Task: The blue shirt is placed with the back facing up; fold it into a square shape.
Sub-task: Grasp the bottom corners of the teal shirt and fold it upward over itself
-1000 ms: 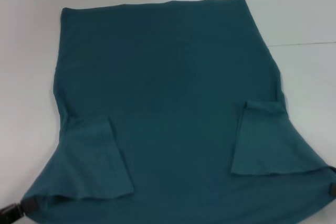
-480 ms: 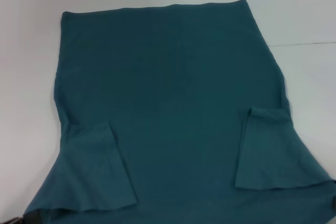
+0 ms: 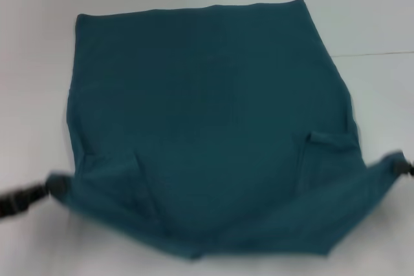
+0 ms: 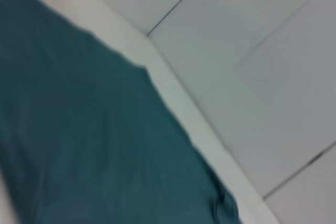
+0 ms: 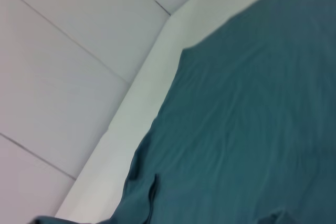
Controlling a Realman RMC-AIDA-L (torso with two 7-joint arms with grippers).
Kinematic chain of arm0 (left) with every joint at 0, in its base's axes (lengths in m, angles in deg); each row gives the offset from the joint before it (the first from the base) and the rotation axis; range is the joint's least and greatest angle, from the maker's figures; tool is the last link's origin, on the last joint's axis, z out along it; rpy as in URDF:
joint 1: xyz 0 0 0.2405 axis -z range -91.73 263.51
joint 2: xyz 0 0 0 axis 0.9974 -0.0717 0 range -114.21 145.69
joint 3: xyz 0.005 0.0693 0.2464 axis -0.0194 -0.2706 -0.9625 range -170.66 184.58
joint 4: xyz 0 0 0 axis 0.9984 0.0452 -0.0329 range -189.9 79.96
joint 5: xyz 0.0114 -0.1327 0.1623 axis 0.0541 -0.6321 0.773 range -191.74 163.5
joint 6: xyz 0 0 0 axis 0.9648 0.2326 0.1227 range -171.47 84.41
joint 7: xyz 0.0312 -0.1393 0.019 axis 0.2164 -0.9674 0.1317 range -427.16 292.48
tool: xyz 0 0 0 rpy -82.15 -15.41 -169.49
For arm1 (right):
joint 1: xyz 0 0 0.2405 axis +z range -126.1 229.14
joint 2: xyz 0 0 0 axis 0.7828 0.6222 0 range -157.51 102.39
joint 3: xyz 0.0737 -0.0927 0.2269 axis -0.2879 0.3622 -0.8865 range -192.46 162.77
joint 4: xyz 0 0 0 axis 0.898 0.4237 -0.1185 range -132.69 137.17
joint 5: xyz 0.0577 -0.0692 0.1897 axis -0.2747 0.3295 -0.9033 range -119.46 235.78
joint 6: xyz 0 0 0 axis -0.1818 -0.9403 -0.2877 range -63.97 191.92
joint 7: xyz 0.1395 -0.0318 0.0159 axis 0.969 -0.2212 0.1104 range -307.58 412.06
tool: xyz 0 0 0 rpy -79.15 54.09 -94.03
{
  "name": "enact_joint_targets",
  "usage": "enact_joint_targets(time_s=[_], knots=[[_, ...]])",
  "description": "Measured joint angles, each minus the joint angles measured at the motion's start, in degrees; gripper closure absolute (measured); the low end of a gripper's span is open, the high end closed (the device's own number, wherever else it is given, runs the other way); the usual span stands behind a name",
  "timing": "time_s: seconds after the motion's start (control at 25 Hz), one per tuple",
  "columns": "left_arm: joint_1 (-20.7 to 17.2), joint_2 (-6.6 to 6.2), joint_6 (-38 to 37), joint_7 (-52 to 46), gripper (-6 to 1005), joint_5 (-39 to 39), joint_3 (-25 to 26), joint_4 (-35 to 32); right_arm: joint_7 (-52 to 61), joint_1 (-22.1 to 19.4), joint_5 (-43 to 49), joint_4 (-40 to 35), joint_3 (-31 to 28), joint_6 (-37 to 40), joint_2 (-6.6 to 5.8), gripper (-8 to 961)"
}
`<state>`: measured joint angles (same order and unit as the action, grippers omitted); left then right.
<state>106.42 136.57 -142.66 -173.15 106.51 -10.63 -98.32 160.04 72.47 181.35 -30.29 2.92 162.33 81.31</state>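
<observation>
Two grippers pinch the blue shirt [image 3: 207,114] at its near corners: the left gripper [image 3: 48,189] and the right gripper [image 3: 402,166]. It lies on the white table [image 3: 39,63], long axis running away from the robot, near edge raised.

Shirt [image 3: 207,121] spread on the table [image 3: 39,63], left gripper [image 3: 55,187] at its near-left corner, right gripper [image 3: 402,166] at its near-right corner

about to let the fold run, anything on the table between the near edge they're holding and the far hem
Nothing visible. The left gripper and right gripper hold the blue shirt's near corners; only its own cloth lies ahead.
</observation>
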Motion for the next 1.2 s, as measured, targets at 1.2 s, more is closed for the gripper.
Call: enact_joint_targets(time_s=[1.2], knots=[[24.1, -2.71, 40.64, 6.42, 897, -12.98, 1.6, 16.82, 1.82, 23.92, -0.12, 5.48, 7.21, -51.02, 1.79, 855]])
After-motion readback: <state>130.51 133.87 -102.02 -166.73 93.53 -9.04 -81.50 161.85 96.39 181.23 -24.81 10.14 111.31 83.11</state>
